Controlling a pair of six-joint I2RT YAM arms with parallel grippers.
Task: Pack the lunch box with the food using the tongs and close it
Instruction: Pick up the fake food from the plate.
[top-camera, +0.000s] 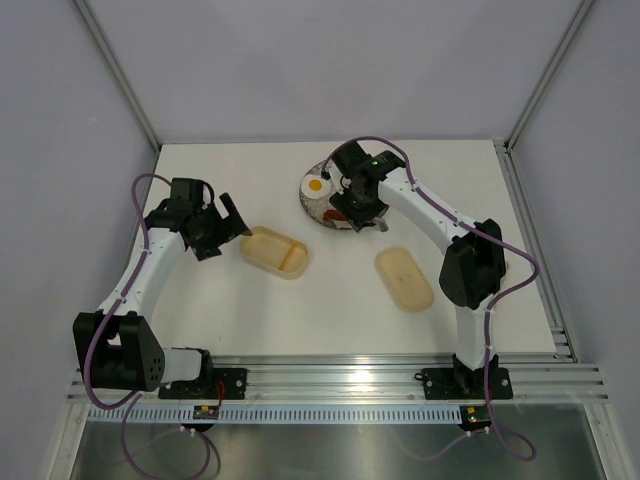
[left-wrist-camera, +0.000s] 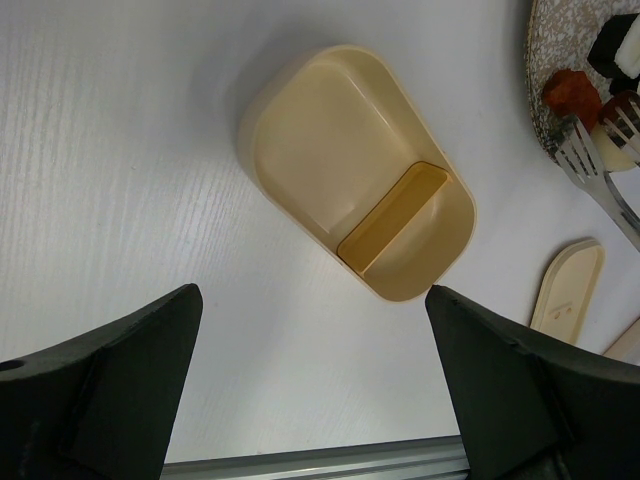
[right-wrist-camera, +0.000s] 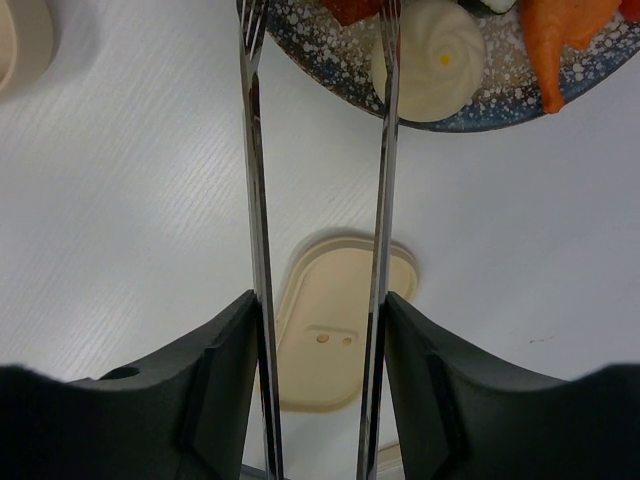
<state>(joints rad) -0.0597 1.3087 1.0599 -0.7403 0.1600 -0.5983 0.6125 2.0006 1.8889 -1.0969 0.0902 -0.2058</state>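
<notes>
The lunch box (top-camera: 275, 252) lies open left of centre, a pale yellow tray (left-wrist-camera: 330, 150) with an orange divider (left-wrist-camera: 393, 218). My left gripper (top-camera: 232, 218) hovers just left of it, open and empty (left-wrist-camera: 310, 300). The cream lid (top-camera: 404, 278) lies flat to the right (right-wrist-camera: 330, 320). My right gripper (right-wrist-camera: 322, 305) is shut on the tongs (right-wrist-camera: 258, 200), whose two arms stand spread apart. Their tips reach over the plate's near rim (right-wrist-camera: 330, 55), beside a reddish sausage (right-wrist-camera: 355, 8) and a beige ball (right-wrist-camera: 435, 60). I cannot tell whether the tips touch any food.
The round speckled plate (top-camera: 308, 205) at the back centre carries a fried egg (top-camera: 316, 186), an orange carrot piece (right-wrist-camera: 560, 30) and a black-and-white sushi roll (left-wrist-camera: 615, 50). A metal rail (top-camera: 340, 375) runs along the near table edge.
</notes>
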